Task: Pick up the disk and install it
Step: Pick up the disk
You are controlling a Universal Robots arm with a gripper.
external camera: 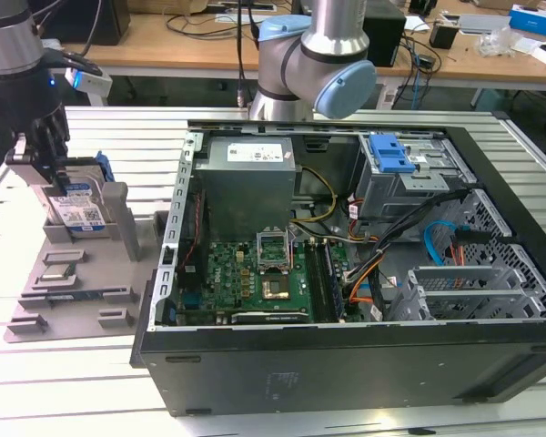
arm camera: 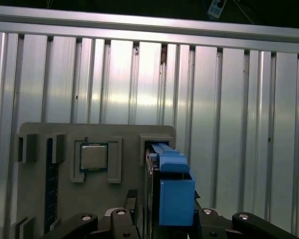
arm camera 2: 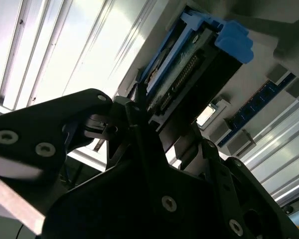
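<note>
**My pincer over the disk, which stands in its holder beside the open computer**

In the exterior view, my pincer [external camera: 55, 168] hangs at the far left, down on the top edge of the disk [external camera: 80, 211]. The disk stands upright on its edge in a slot of a grey holder tray [external camera: 118, 273], with its blue-and-white label facing the camera. I cannot tell whether my pincer is clamped on the disk or only sits around it. The disk's lower edge is seated in the tray slot.

In the first wrist view, the disk's blue frame [arm camera: 175, 196] rises out of my pincer's black body. Just beside it, a square processor chip [arm camera: 93, 157] lies flat in its own pocket of the same tray. The second wrist view shows the disk edge-on, its row of connector pins exposed.

The tray lies on a ribbed metal table [external camera: 73, 382]. On the exterior view's right of the tray, well apart from the disk, an open computer case [external camera: 346, 364] lies on its side. Inside it are a green motherboard [external camera: 255, 278], a grey power supply box [external camera: 250, 173] and a blue latch piece [external camera: 389, 153] on the drive cage.
</note>
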